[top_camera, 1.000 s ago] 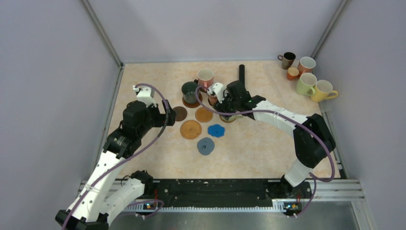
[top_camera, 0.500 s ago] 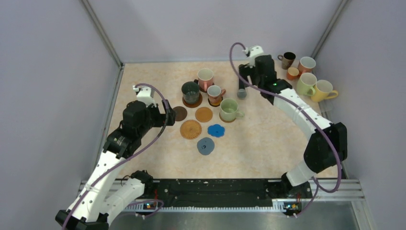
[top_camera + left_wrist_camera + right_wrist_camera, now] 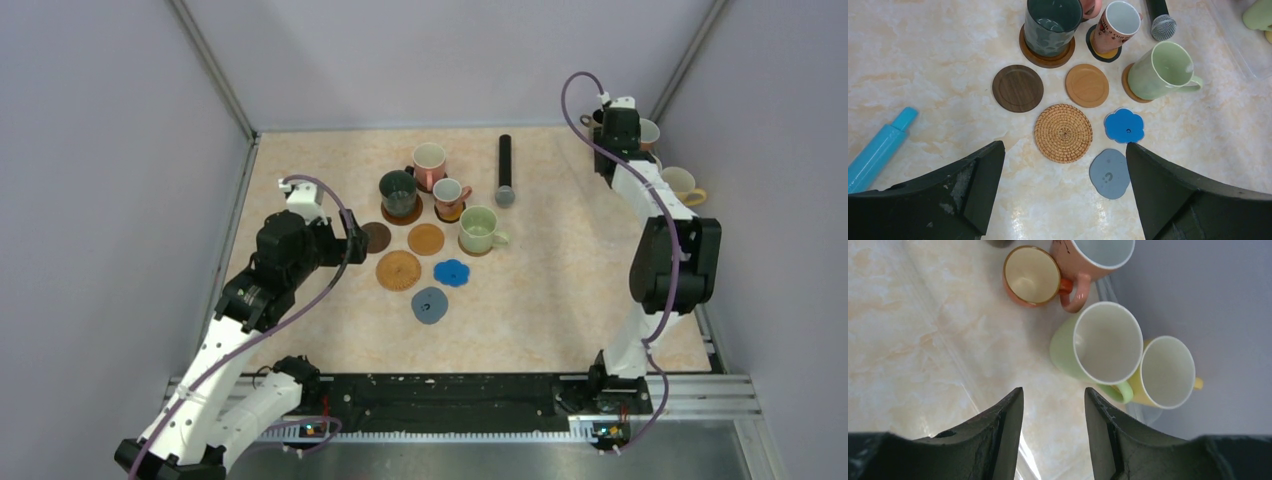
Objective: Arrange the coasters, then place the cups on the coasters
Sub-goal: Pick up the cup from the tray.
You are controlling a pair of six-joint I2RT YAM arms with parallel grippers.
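Four cups stand on coasters mid-table: dark green (image 3: 398,192), pink (image 3: 430,160), small pink (image 3: 450,195) and pale green (image 3: 478,230). Free coasters lie before them: dark brown (image 3: 1017,88), tan (image 3: 1087,85), woven (image 3: 1063,133), blue flower (image 3: 1124,125), grey-blue (image 3: 1109,174). My left gripper (image 3: 1063,150) hovers open near the dark brown one. My right gripper (image 3: 1054,395) hangs open and empty over the back-right corner, just short of a pale green cup (image 3: 1108,342), a yellow cup (image 3: 1168,371), a small orange cup (image 3: 1031,275) and a pink cup (image 3: 1098,252).
A long black cylinder with a grey tip (image 3: 505,170) lies right of the placed cups. A light blue tube (image 3: 878,150) lies at the left in the left wrist view. The grey side wall (image 3: 1208,300) stands right behind the corner cups.
My right gripper let go of the pale green cup on its coaster, then swung across to the back-right corner above the cups there. The left arm has not moved.
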